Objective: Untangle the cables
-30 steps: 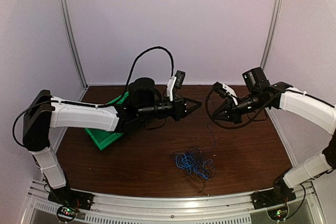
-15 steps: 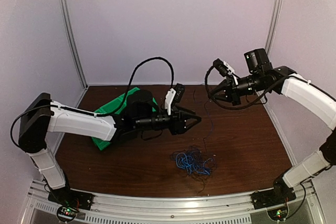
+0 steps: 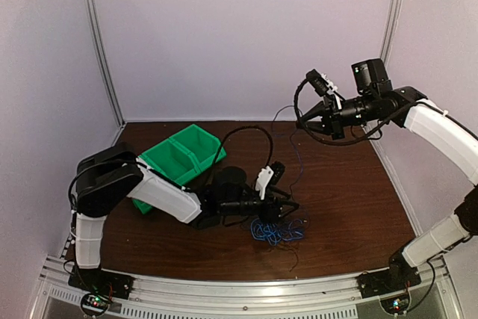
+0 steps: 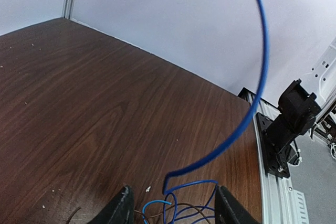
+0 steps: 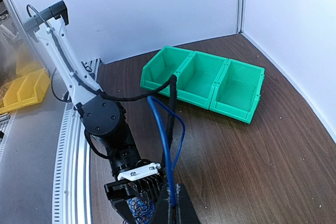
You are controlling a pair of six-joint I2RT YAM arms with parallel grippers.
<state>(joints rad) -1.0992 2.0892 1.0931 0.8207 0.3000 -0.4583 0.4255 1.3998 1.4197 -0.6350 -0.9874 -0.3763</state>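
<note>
With right tool (image 3: 301, 121) clamped on a blue cable (image 5: 167, 145) far right, left tool (image 4: 172, 192) spread over the near tangle (image 3: 275, 231); risk of pinning that same strand, tightening the knot.

No legible text, label, brand, number or sign made out in any view.
- Green bins (image 3: 179, 156): plain moulded faces, no lettering seen.
- Cables (image 3: 276, 231), right of green bins: hair-thin, no print resolved.
- Circuit board (image 3: 93, 304) at arm base, below green bins by near rail: small lit dots only, markings too small to be read.
- Yellow bins (image 5: 23, 90), left of green bins in right wrist view: blurred, nothing readable.
</note>
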